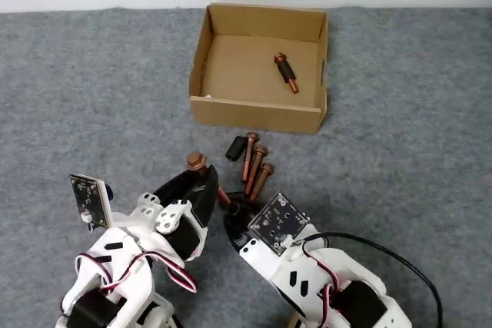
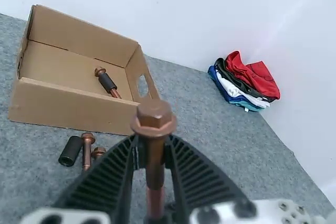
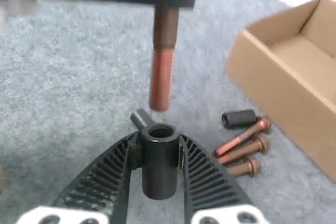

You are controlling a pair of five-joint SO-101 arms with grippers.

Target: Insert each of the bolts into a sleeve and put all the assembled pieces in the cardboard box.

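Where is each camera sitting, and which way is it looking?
High view: fixed above, looking down on the table, the cardboard box and both arms.
Left wrist view: on the left arm, looking past the left jaws, shut on a bolt, toward the box.
Right wrist view: on the right arm, looking past the right jaws, shut on a sleeve, just under that bolt.
Shared: all three show the box and the loose bolts.

White arms (image 1: 296, 270), black ribbed jaws, red-and-white cables (image 1: 175, 272)
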